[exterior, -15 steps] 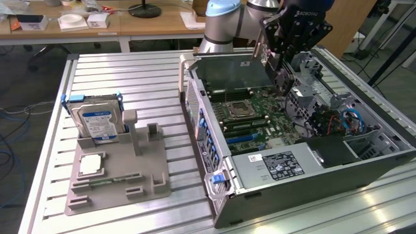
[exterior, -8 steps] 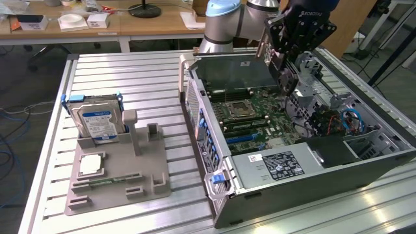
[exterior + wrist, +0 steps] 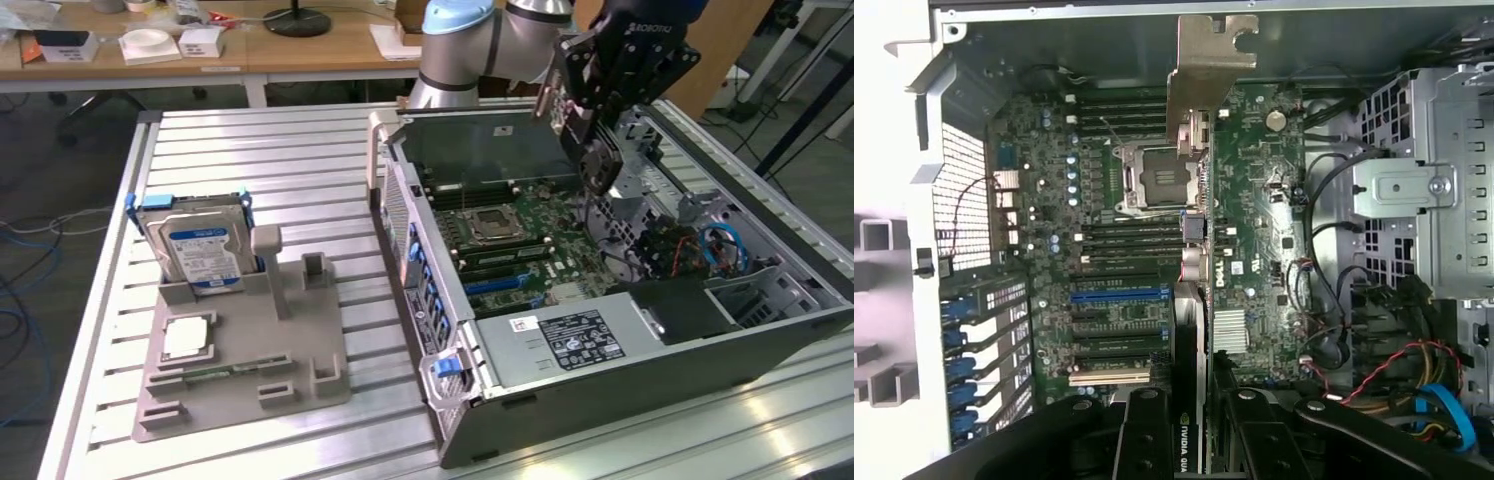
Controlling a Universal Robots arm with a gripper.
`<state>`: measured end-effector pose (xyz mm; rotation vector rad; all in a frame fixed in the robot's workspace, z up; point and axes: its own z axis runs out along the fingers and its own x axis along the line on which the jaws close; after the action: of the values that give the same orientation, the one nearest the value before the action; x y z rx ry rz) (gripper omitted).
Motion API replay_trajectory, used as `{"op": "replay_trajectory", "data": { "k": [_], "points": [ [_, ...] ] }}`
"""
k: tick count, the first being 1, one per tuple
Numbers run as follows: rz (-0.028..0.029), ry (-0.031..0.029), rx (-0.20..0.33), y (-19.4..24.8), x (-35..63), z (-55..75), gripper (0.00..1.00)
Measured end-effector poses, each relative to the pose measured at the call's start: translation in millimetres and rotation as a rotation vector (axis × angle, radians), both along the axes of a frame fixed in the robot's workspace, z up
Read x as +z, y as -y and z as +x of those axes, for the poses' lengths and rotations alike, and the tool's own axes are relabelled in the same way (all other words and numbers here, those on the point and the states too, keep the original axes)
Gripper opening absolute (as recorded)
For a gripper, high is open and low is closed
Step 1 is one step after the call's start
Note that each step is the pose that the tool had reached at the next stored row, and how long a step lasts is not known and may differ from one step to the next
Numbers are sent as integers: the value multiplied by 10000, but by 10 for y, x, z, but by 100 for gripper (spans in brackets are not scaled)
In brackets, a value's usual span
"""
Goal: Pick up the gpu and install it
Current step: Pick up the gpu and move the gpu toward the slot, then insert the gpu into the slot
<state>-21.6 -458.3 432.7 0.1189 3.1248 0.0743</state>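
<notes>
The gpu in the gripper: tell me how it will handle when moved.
The gpu is probably stiff: it runs straight out from the gripper, no sag. Likely fragile, being a thin circuit card. Its metal bracket at the far end may lever it askew in the grip.

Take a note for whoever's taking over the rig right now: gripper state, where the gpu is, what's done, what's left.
Gripper: jaws shut on the gpu, card held on edge.
Position: gpu hangs inside the open top of the computer case, above the motherboard.
Done: gpu picked up and brought over the case.
Left: gpu not yet seated in a slot.
Elsewhere: hard drive stands in the grey holder on the exterior view's left.
</notes>
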Motion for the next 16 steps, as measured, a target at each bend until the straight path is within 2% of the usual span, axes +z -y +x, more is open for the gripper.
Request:
{"op": "replay_trajectory", "data": {
  "k": [8, 16],
  "points": [
    [0, 0, 0, 0, -1, 99, 26],
    [1, 0, 0, 0, -1, 102, 26]
  ]
}}
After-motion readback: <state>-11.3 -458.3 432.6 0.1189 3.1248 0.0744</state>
